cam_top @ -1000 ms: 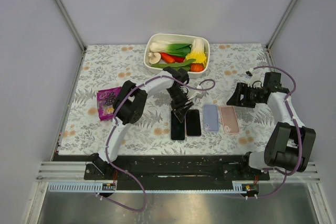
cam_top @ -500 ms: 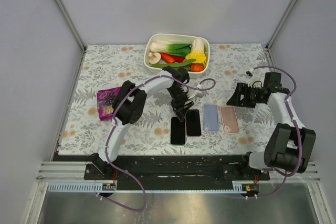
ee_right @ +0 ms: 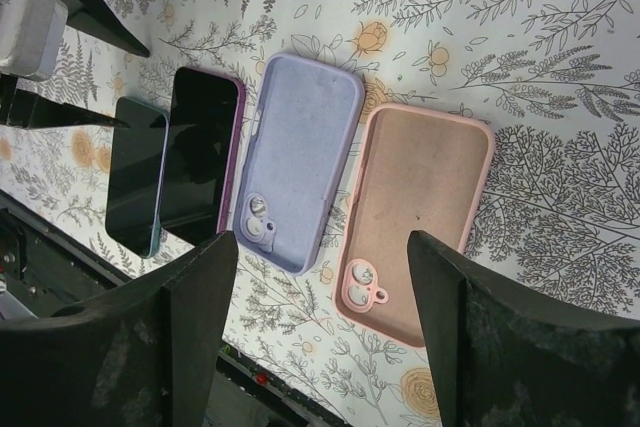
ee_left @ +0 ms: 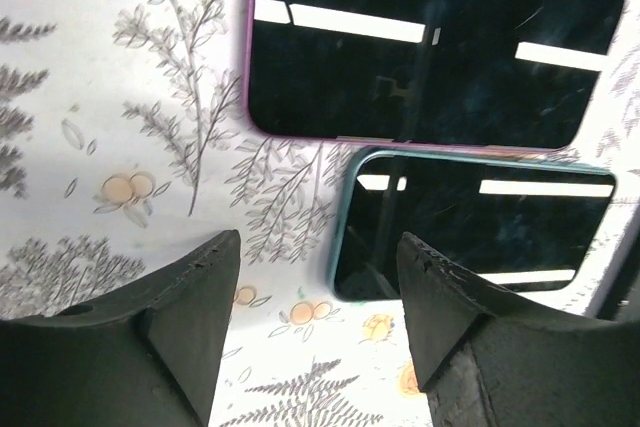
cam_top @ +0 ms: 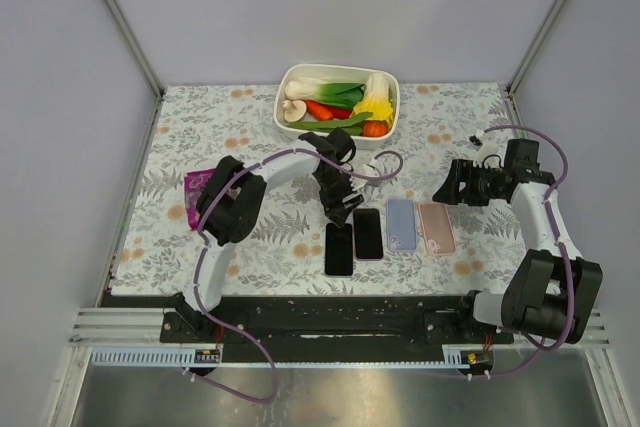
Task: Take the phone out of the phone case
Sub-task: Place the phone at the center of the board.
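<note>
Left gripper hovers over the floral table at the end of the 2 phones, jaws well apart, gripping nothing. The teal-rimmed phone lies screen-up just beside the purple-rimmed phone. Next in the row come the lavender case and the pink case. Right gripper hangs above those cases, fingers spread wide, holding nothing.

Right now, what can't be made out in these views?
Top view: purple packet partly hidden under the left arm.
Left wrist view: purple-rimmed phone cut off by the top edge.
All views: whether it or the teal-rimmed phone sits in a case; rims too thin to tell.
</note>
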